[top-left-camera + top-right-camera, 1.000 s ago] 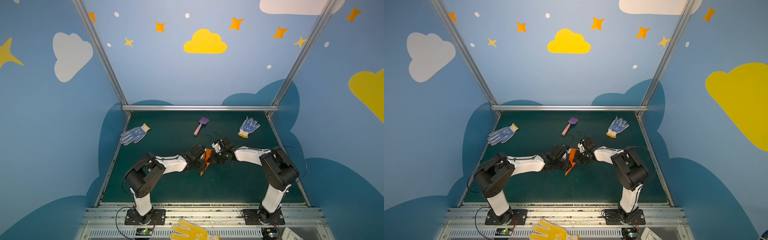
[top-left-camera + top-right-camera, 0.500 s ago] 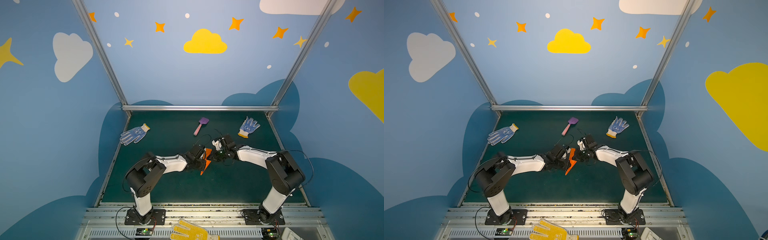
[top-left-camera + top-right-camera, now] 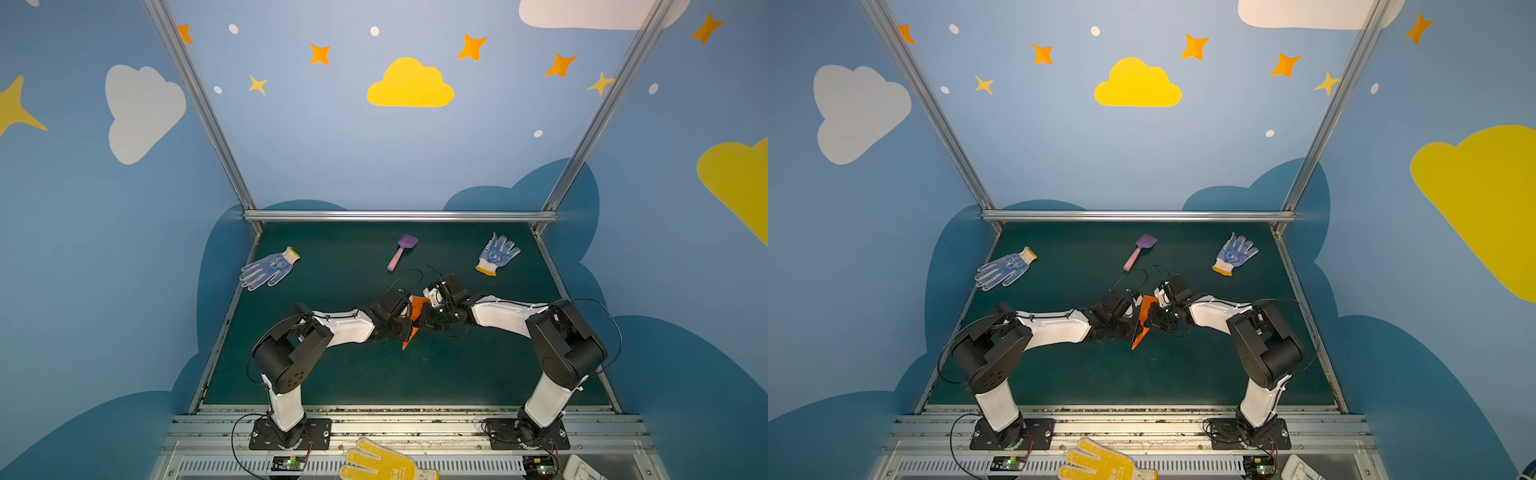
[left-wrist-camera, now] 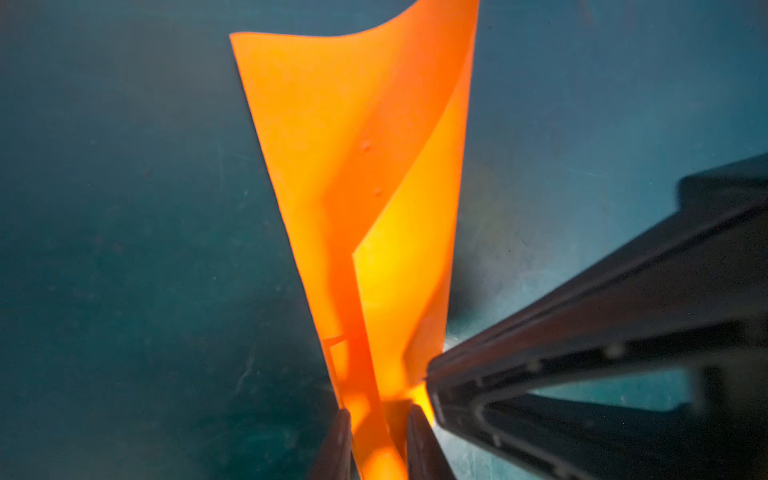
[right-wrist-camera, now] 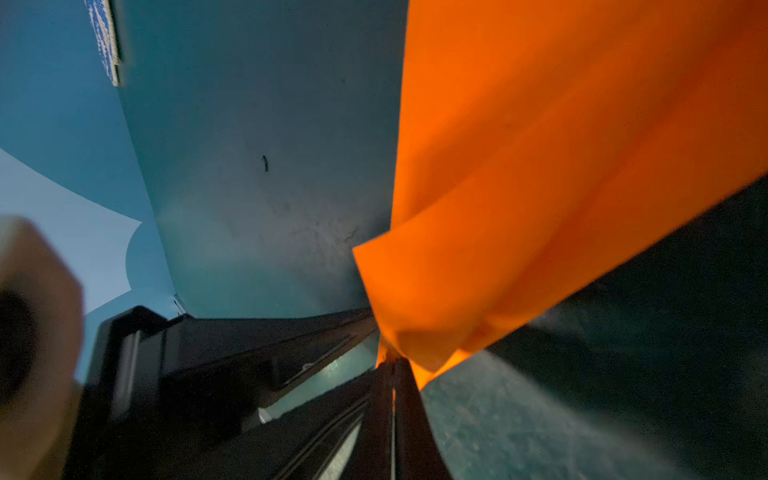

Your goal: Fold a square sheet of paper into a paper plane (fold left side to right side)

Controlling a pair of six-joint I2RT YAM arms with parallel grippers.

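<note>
Green mat [image 3: 353, 374] under orange paper [image 3: 417, 305], blue walls [image 3: 332, 158] with clouds [image 3: 409, 85], stars [image 3: 320, 54].

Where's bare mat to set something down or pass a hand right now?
Free: the near strip of mat between left arm and right arm; the far band between left glove and spatula; a narrower gap from spatula to right glove. Crowded: centre, where left fingers and right fingers meet on the orange paper.
</note>
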